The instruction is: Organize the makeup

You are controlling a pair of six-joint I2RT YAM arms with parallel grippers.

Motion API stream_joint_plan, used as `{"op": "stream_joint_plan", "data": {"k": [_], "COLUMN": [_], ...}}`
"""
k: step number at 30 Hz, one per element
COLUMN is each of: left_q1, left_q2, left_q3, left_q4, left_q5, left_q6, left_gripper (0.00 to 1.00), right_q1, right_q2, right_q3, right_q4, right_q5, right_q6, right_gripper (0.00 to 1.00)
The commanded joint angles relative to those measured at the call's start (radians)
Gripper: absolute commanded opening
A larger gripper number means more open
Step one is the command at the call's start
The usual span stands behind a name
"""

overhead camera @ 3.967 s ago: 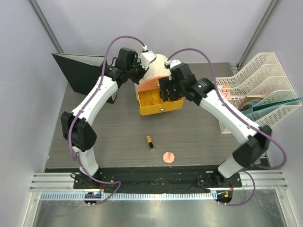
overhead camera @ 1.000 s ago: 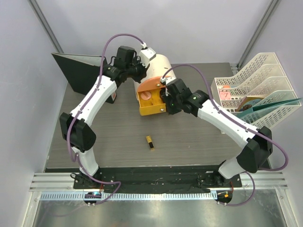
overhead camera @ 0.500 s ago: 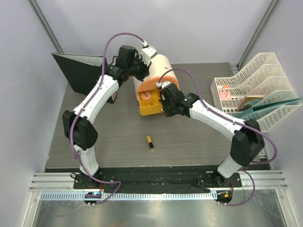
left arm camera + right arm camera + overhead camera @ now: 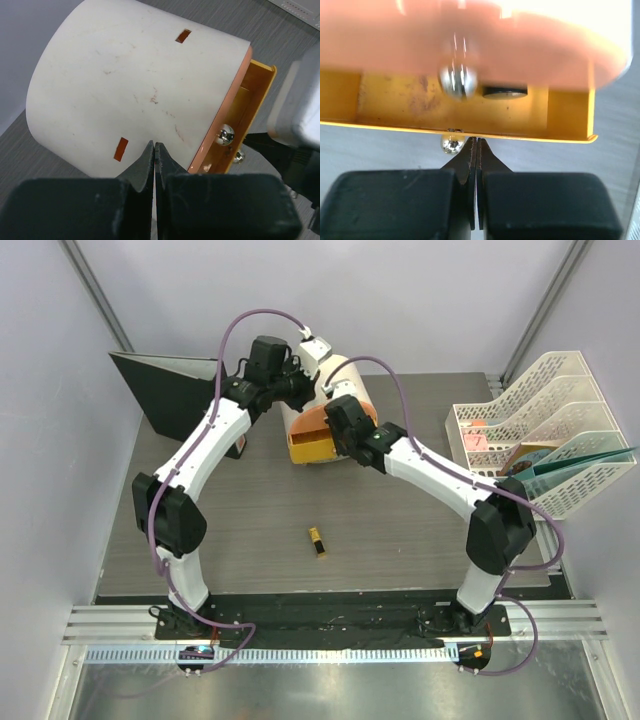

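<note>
A black-gold lipstick lies alone on the grey table, nearer the front. The cream-and-orange cylindrical box lies on its side at the back. Its yellow drawer is pushed most of the way in. My left gripper is shut and empty, tips resting on the box's cream wall. My right gripper is shut and empty, tips against the drawer's front edge, beside a silver knob. A small black piece of makeup shows inside the drawer.
A black folder stands at the back left. A white file rack with papers fills the right side. The right arm stretches across the table's middle right.
My right gripper has moved back and to the left, pushing the yellow drawer into the box. The pink compact seen in the drawer is now hidden. The left gripper has stayed on the box.
</note>
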Motion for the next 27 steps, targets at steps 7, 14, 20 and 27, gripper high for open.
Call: {"op": "stream_joint_plan", "data": {"k": [7, 14, 20, 27], "left_q1": [-0.003, -0.003, -0.003, -0.003], "left_q2": [0.017, 0.015, 0.011, 0.014], "left_q3": [-0.002, -0.007, -0.014, -0.014], "left_q4": [-0.045, -0.045, -0.042, -0.041], "left_q5": [-0.003, -0.004, 0.000, 0.000], "left_q6": [0.019, 0.022, 0.025, 0.025], "left_gripper": [0.00, 0.00, 0.00, 0.00], "right_q1": [0.004, 0.003, -0.020, -0.244], "right_q2": [0.124, 0.052, -0.131, -0.220], "right_q3": [0.135, 0.089, -0.032, -0.259], "right_q4": [0.160, 0.162, 0.156, 0.187], "right_q5": [0.042, 0.079, 0.082, -0.391], "right_q6": [0.098, 0.112, 0.187, 0.509], "right_gripper": [0.01, 0.01, 0.01, 0.01]}}
